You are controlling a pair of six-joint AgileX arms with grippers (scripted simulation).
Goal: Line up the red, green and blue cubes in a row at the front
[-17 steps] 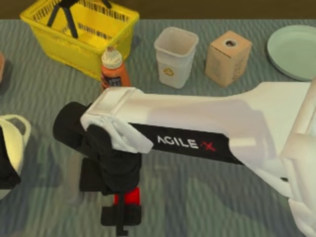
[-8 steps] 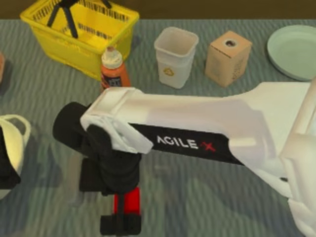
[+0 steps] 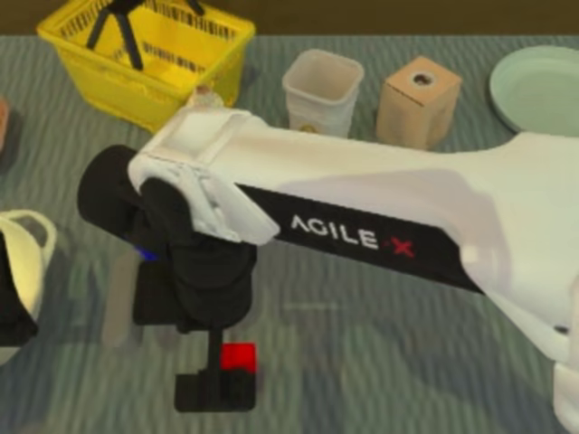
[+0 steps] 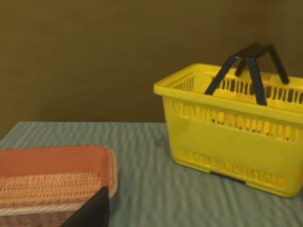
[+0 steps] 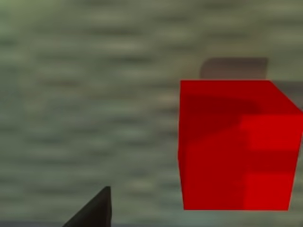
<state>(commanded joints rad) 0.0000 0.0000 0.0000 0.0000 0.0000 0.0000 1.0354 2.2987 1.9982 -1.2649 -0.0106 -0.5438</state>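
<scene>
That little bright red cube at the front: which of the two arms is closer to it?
The right. Its gripper sits right beside the small bright red cube at the table's front, while the left arm stays parked at the table's left edge.

- The right arm [image 3: 380, 194] has a smooth white shell along its long link, with a black strip lettered "AGILE X", the X in red.
- Its wrist housing is matte black and blocky.
- The right gripper [image 3: 215, 391] is black, with flat, squared jaws.
</scene>
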